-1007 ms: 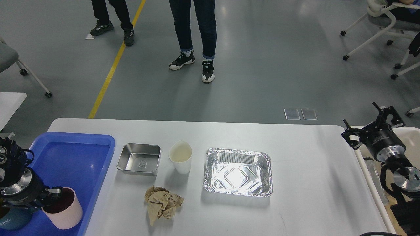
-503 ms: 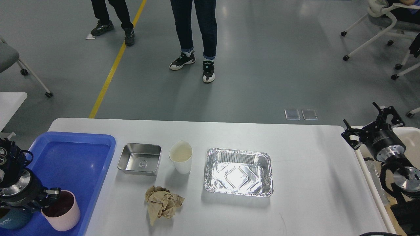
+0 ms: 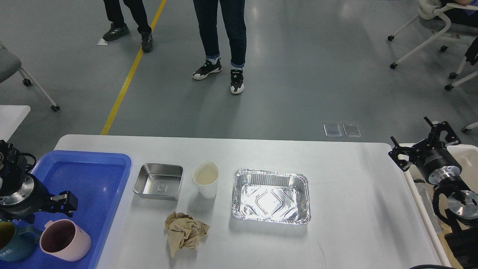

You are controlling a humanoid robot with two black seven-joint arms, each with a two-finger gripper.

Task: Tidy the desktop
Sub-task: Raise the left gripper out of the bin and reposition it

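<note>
A grey, glossy floor (image 3: 298, 74) fills the far half of the scene, crossed on the left by a yellow line (image 3: 129, 74). Two people stand on it, seen only from the legs down: one in dark jeans and black-and-white sneakers (image 3: 218, 73) at the centre, another (image 3: 127, 31) farther left. Wheeled chairs (image 3: 429, 41) stand at the far right.

The desktop (image 3: 354, 194), white and slightly shiny, spans the near half from left to right. On its left end lies a blue tray (image 3: 93, 179) holding a pink mug (image 3: 65, 240) and, at the very near-left corner, a teal mug (image 3: 11, 246). Right of the tray, in a row, sit a small steel pan (image 3: 158, 181), a white paper cup (image 3: 205, 183) and a foil tray (image 3: 271, 196). A crumpled brown paper (image 3: 185, 232) lies near the cup, on the near side.

The left gripper (image 3: 61, 201) hangs above the tray, just beyond the pink mug and clear of it; its fingers are spread. The right gripper (image 3: 424, 144) hovers off the desktop's right edge, fingers spread wide and holding nothing.
</note>
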